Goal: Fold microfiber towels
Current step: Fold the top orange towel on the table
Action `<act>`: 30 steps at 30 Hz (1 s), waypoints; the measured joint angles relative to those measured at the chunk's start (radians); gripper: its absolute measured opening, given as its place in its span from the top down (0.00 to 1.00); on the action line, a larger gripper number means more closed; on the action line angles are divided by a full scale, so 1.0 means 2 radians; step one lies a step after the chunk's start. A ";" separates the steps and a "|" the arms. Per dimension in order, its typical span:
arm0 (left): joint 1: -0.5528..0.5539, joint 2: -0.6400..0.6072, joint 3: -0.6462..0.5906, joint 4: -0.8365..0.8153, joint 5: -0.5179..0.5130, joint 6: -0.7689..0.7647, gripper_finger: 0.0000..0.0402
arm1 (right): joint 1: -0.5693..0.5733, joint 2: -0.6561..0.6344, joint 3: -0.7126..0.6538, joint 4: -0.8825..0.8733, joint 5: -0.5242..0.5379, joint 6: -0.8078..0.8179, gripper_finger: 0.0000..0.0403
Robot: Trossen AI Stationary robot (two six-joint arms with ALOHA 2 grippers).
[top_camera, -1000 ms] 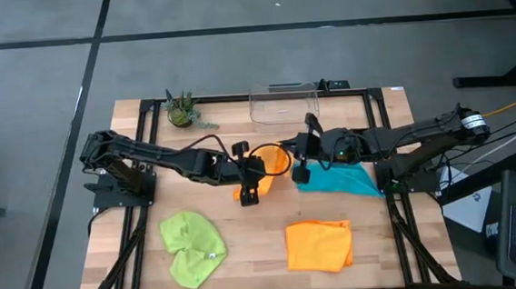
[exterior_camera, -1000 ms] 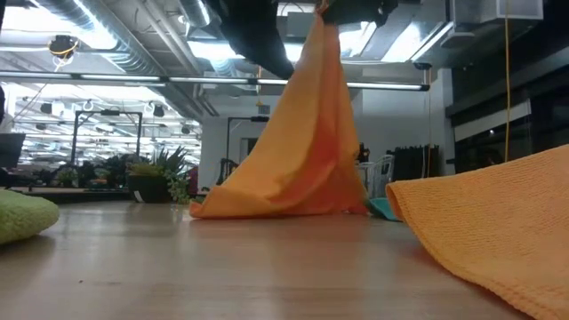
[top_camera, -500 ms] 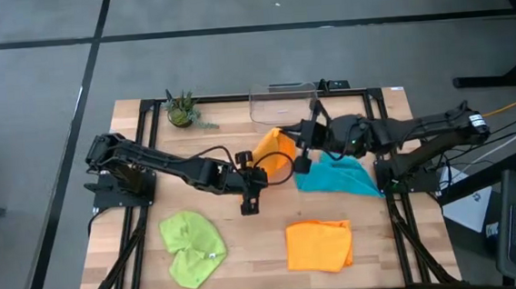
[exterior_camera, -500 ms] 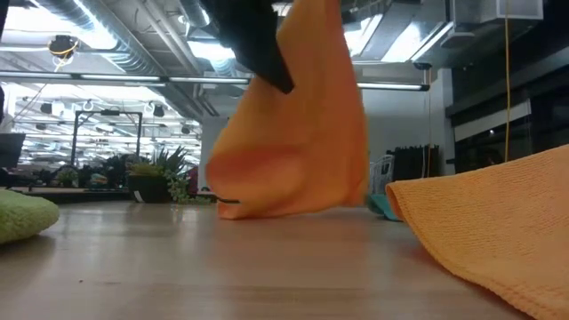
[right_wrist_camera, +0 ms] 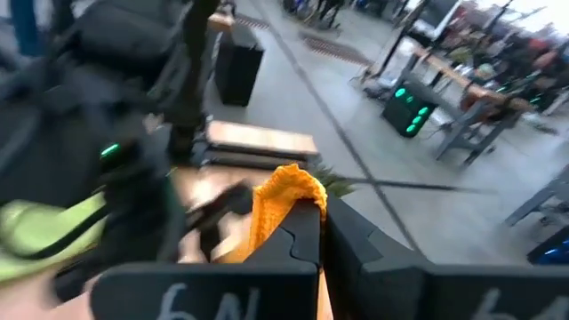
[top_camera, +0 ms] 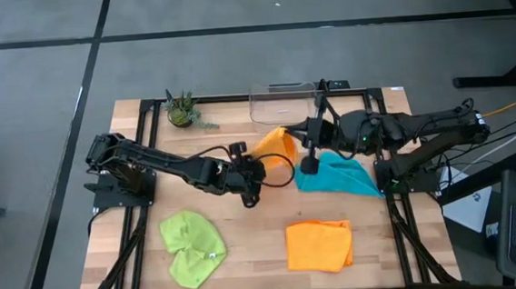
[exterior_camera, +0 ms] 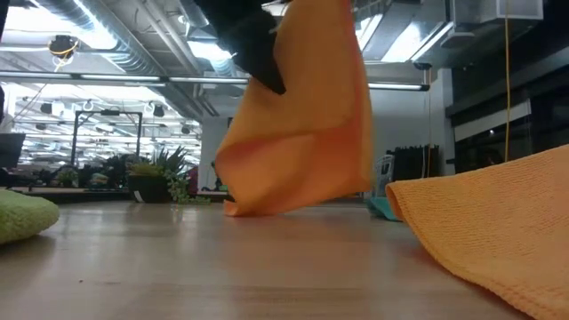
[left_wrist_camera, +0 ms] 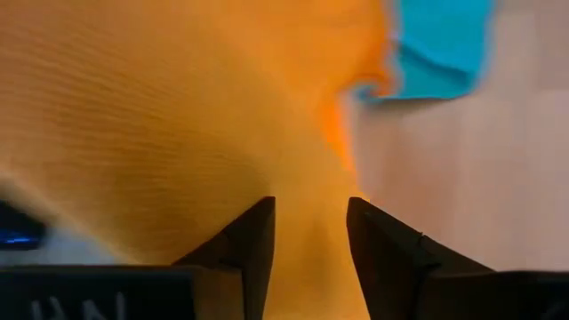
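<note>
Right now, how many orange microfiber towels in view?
2. One orange microfiber towel hangs mid-table, pinched by the right gripper, left gripper beside it. The other orange towel lies at the front edge. None looks hidden.

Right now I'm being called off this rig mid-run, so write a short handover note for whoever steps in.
Right gripper: shut on a corner of the lifted orange towel, holding it up mid-table in front of the clear plastic bin.
Left gripper: jaws apart, that towel's cloth between the fingers; whether it grips is unclear.
Other towels: lime green towel crumpled front left; second orange towel lying roughly square front centre, possibly already folded; teal towel loose on the table under the right arm.
Left to do: fold the lifted orange towel, then green and teal.
</note>
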 joint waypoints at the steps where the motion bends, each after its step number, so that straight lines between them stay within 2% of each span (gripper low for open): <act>1: 0.002 0.000 0.000 -0.001 -0.014 0.010 0.65 | 0.006 0.000 0.001 -0.006 0.000 0.004 0.99; 4: 0.010 0.000 0.000 0.023 -0.026 0.070 0.64 | 0.024 0.000 0.001 -0.015 -0.001 0.015 0.99; 6: 0.020 0.000 0.000 0.062 -0.001 0.125 0.63 | 0.035 0.000 0.001 -0.010 -0.010 0.015 0.99; 8: 0.033 0.003 0.000 0.095 0.070 0.166 0.63 | 0.044 0.000 0.001 -0.003 -0.019 0.015 0.99; 10: 0.041 0.004 0.000 0.098 0.142 0.175 0.64 | 0.052 0.000 0.001 -0.009 -0.017 0.017 0.99; 13: 0.041 0.004 0.000 0.073 0.236 0.151 0.64 | 0.060 0.000 0.001 -0.032 0.014 0.037 0.99; 16: 0.027 0.004 0.000 0.030 0.300 0.112 0.64 | 0.062 0.004 0.001 -0.074 0.046 0.075 0.99; 21: -0.007 0.004 0.000 -0.039 0.304 0.041 0.64 | 0.059 0.028 -0.029 -0.112 0.066 0.136 0.99; 26: -0.039 0.004 0.000 -0.035 0.298 -0.001 0.64 | 0.054 0.054 -0.079 -0.093 0.080 0.167 0.99; 28: -0.051 0.007 0.000 -0.008 0.259 -0.022 0.64 | 0.048 0.061 -0.088 -0.079 0.096 0.171 0.99; 30: -0.058 0.014 -0.004 0.034 0.194 -0.045 0.64 | 0.041 0.063 -0.091 -0.058 0.094 0.169 0.99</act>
